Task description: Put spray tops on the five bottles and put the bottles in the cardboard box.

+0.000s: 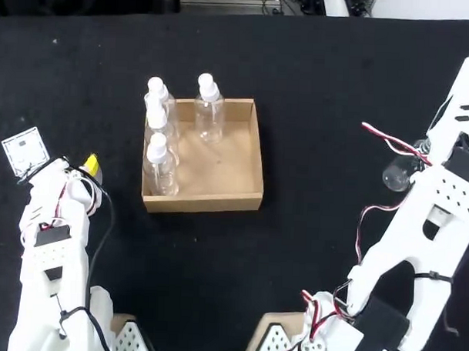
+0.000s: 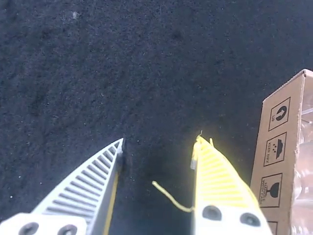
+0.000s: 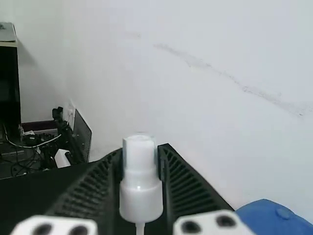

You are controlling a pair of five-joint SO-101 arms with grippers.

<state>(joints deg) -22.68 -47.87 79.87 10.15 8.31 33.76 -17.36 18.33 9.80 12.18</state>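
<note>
Here, a white spray top (image 3: pixel 141 186) sits pinched between the black fingers of the right gripper (image 3: pixel 141 149), its nozzle end pointing out past the fingertips toward a pale wall (image 3: pixel 220 58). On the high view, a clear fifth bottle (image 1: pixel 396 175) lies on the black table (image 1: pixel 314 109), just beside the right arm and well apart from the cardboard box (image 1: pixel 203 201). Inside the box, three capped bottles (image 1: pixel 159 169) stand upright in a row along its left wall, and a fourth capped bottle (image 1: pixel 210 113) stands at the far wall. The left gripper (image 2: pixel 159 142) hangs over bare table near the box's outer side, fingers spread and holding nothing.
</note>
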